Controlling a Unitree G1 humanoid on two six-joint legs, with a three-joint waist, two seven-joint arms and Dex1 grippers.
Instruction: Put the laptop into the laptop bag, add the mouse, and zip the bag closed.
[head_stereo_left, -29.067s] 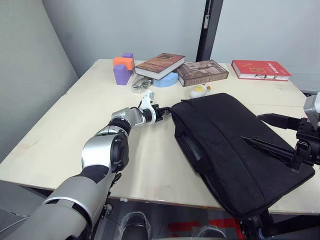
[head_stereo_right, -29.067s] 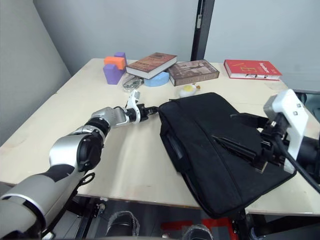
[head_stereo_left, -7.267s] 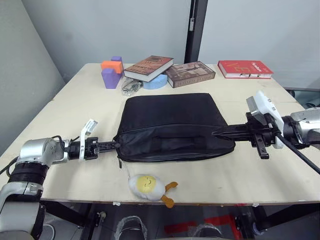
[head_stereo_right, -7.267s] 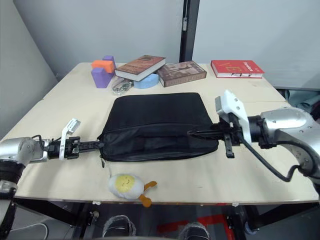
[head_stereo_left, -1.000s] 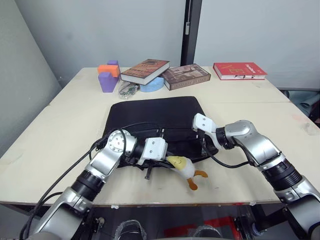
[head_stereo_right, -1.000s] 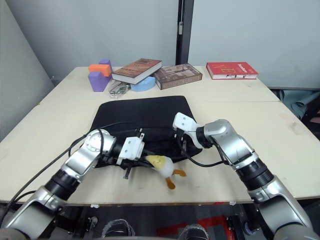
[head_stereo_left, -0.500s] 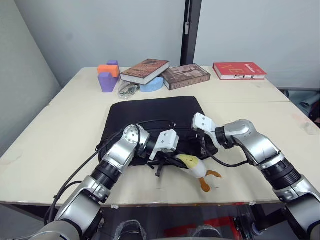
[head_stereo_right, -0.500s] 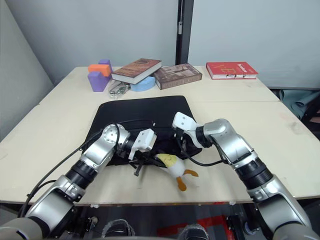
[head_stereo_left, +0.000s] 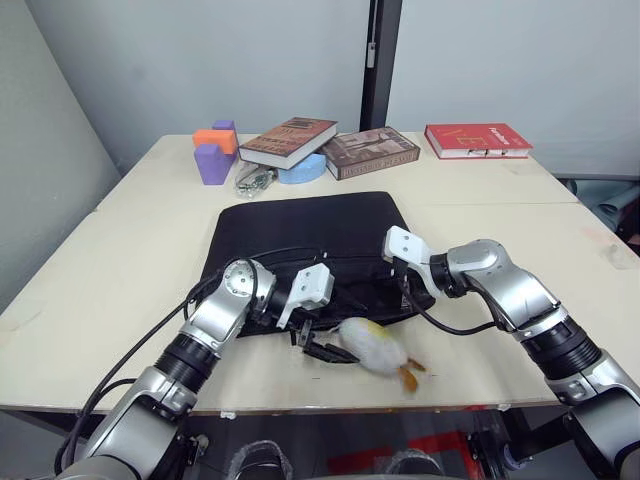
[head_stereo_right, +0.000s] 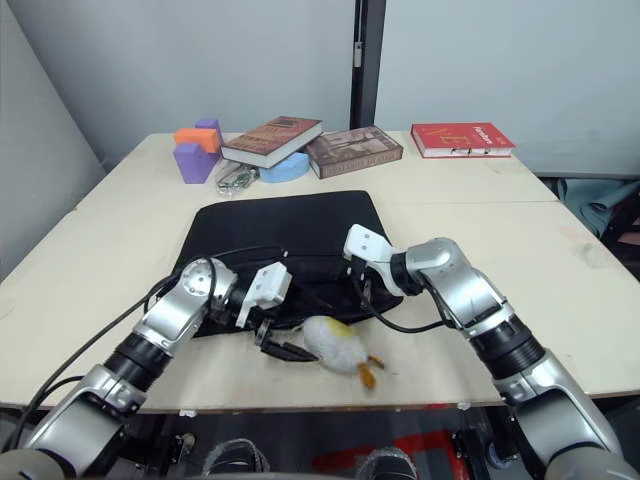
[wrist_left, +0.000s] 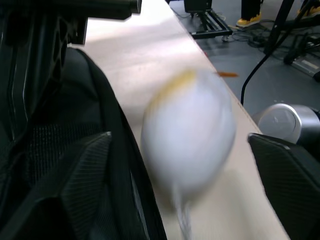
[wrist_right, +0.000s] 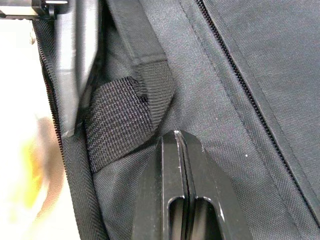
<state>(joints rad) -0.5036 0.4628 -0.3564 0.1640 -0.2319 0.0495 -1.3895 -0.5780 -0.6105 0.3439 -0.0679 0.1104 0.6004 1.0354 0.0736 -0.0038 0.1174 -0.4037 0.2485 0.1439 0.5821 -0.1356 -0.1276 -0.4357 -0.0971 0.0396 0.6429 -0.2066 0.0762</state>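
Observation:
The black laptop bag (head_stereo_left: 310, 225) lies flat in the middle of the table, its zipper (wrist_right: 240, 85) running along the edge. My left gripper (head_stereo_left: 322, 349) is at the bag's near edge, open, fingers (wrist_left: 85, 185) spread wide. A white-and-yellow plush toy (head_stereo_left: 372, 348) lies loose on the table just off its tips, blurred in the left wrist view. My right gripper (head_stereo_left: 403, 298) is shut, its tips (wrist_right: 175, 140) pressed on the bag's fabric beside a handle strap (wrist_right: 120, 120). The laptop and the mouse are out of view.
At the back of the table (head_stereo_left: 110, 260) stand purple and orange blocks (head_stereo_left: 214, 155), two stacked books (head_stereo_left: 330, 145) over a blue disc, and a red book (head_stereo_left: 478, 140). The plush lies close to the table's front edge.
My left gripper has opened and let go of the plush toy, which now lies on the table near the front edge. The left arm drew back. The right arm has moved down to the bag.

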